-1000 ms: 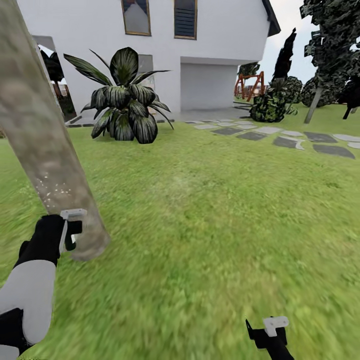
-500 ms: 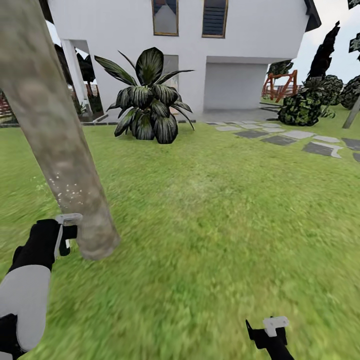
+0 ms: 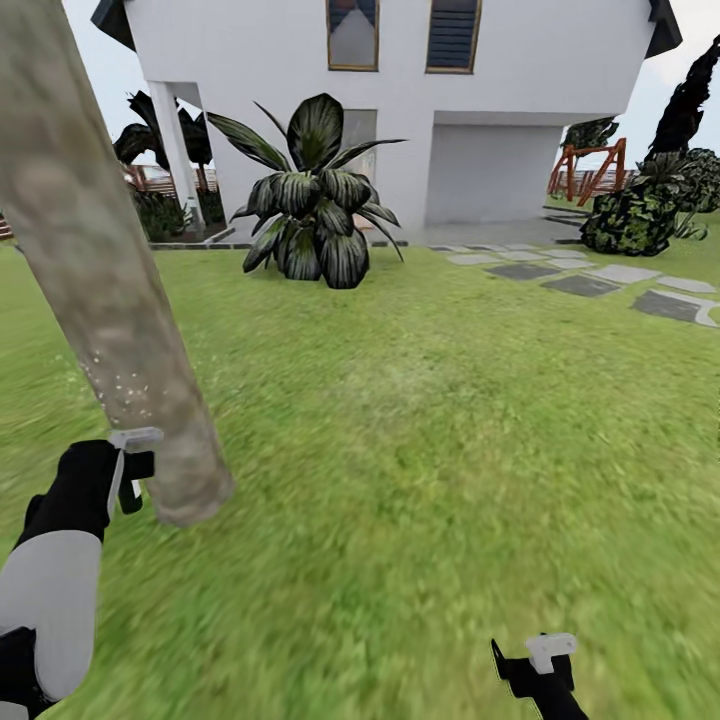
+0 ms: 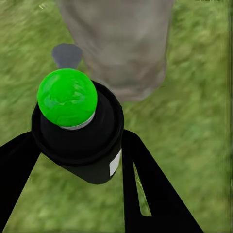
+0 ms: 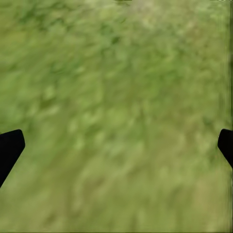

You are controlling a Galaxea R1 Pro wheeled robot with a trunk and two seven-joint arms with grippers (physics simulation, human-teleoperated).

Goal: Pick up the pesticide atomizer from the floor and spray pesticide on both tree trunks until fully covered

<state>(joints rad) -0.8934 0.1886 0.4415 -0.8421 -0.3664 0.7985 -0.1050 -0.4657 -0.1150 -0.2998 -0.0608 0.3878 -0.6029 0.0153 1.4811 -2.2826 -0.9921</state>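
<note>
A thick pale grey-brown tree trunk slants across the left of the head view, with white specks low on it. My left gripper sits right beside the trunk's base, shut on the pesticide atomizer, a small black bottle whose round top looks bright green here. In the left wrist view the tree trunk stands close in front of the bottle. My right gripper hangs low over the grass at the lower right. It is open, with nothing but lawn between its fingertips.
Green lawn spreads ahead. A low striped palm-like plant stands before a white house. Grey stepping stones run off to the right, past a dark bush and a red swing frame.
The camera has turned left, so the house, plant and stones have slid right in the picture. My left gripper stays by the trunk's base with the bottle; the right arm has not moved.
</note>
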